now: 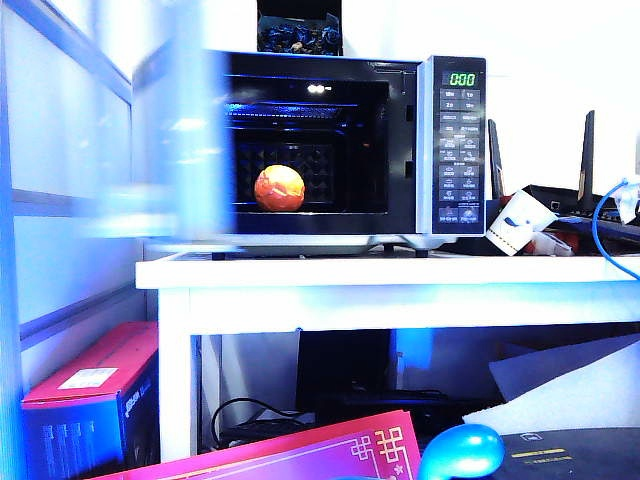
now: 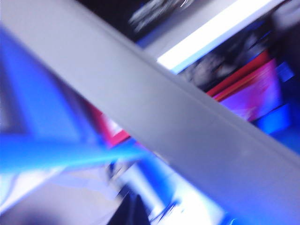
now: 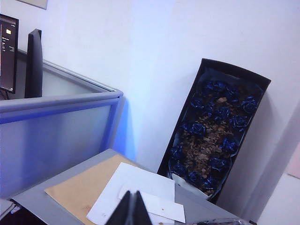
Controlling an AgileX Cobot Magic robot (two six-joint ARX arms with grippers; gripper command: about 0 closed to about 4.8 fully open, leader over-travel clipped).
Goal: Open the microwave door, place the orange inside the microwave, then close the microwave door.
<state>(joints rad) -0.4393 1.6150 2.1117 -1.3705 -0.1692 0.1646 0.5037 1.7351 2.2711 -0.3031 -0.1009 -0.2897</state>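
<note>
With the orange (image 1: 279, 188) already sitting inside the microwave (image 1: 330, 150) on the desk (image 1: 400, 272), my right jaws (image 3: 131, 208) pressed together and empty, my left jaws also shut and empty, the blurred microwave door (image 1: 180, 140) could rebound unlatched.

Silver microwave (image 1: 330, 150) sits on a white worktop (image 1: 400, 272), green digits lit; its door (image 1: 180, 140) stands swung open at left, motion-blurred; the orange (image 1: 279, 188) rests inside the lit cavity.
</note>
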